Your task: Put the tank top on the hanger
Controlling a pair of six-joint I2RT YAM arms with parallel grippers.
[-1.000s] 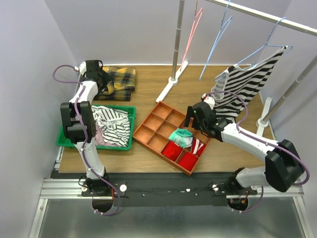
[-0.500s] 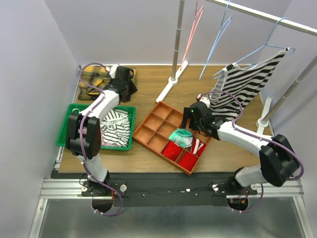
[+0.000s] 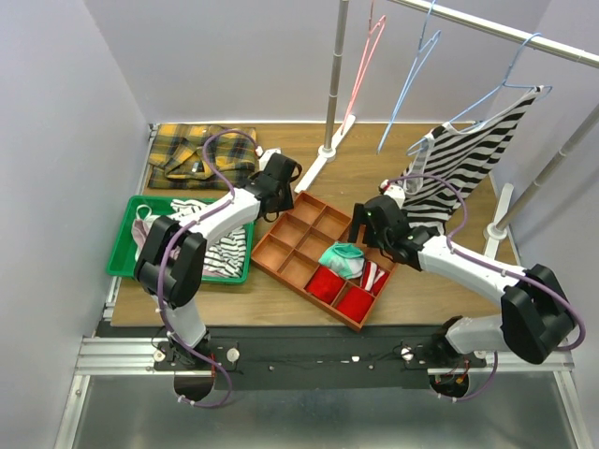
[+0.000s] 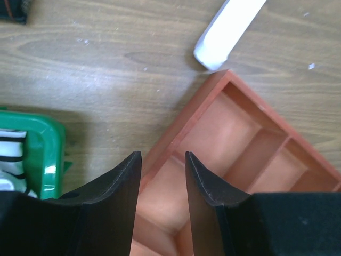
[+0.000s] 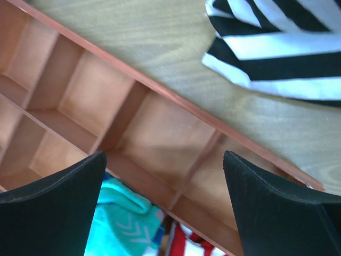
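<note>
The zebra-striped tank top (image 3: 468, 164) hangs on the pale lavender-blue hanger (image 3: 510, 79), hooked on the rail at the right; its lower hem (image 5: 277, 53) reaches the table. My right gripper (image 3: 360, 224) hovers over the orange tray just left of that hem. In the right wrist view the gripper (image 5: 164, 154) is wide open with nothing in it. My left gripper (image 3: 281, 182) is over the tray's back-left corner. In the left wrist view the gripper (image 4: 162, 154) shows a narrow gap and holds nothing.
An orange divider tray (image 3: 304, 229) holds a teal cloth (image 3: 342, 257) and red items. A green basket (image 3: 122, 257) with a thin-striped cloth (image 3: 220, 248) stands at the left, and a yellow plaid shirt (image 3: 197, 154) lies behind it. The rack pole (image 3: 332, 84) and its white foot (image 4: 226, 32) rise behind the tray. Pink (image 3: 360, 70) and sky-blue (image 3: 412, 65) hangers hang on the rail.
My left arm has swung from the back-left corner, off the plaid shirt, rightward to the tray's corner, its jaws narrowing. The right gripper has barely shifted.
</note>
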